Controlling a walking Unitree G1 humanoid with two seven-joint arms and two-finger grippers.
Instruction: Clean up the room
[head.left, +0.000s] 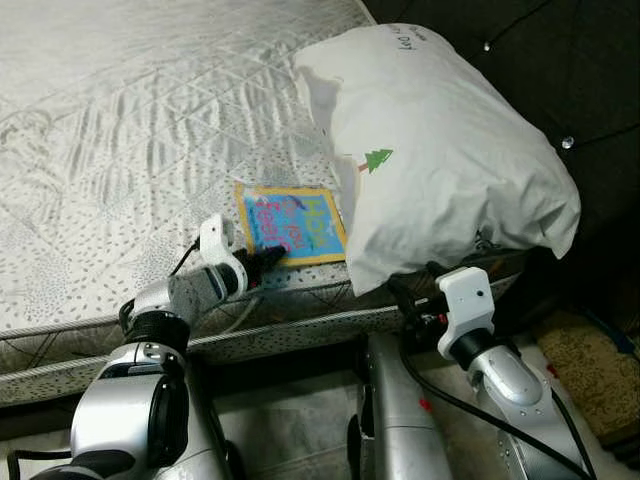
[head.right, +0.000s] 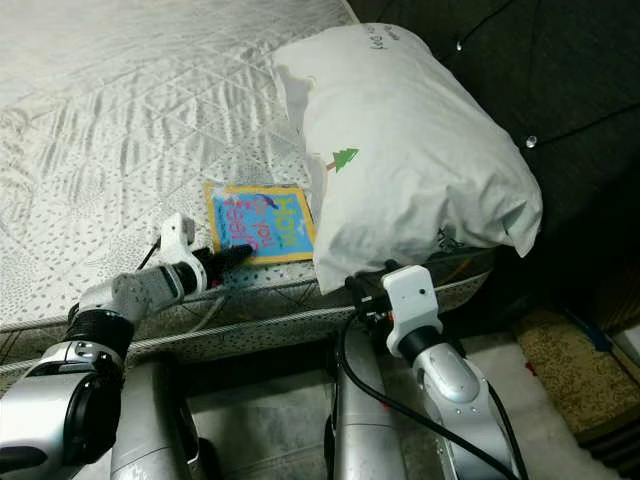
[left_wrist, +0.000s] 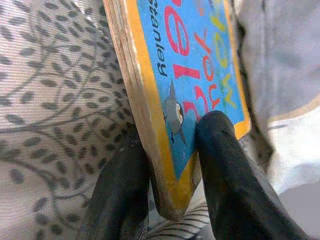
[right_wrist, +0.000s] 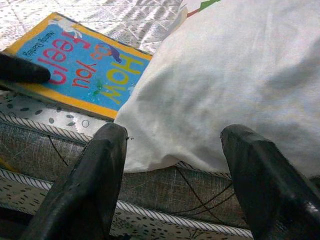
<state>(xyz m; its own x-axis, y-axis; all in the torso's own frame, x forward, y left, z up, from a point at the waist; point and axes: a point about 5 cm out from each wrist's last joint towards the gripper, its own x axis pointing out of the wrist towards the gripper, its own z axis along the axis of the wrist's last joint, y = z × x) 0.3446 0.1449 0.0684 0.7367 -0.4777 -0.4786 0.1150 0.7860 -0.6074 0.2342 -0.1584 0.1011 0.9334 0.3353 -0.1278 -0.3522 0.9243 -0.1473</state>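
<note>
Beside the pillow (head.left: 440, 160), the book (head.left: 290, 225) lies.

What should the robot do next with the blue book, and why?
Probably lift it off the mattress. The left gripper is shut on the book at its near corner, one finger above and one below, while the pillow lies beside its right edge.
</note>
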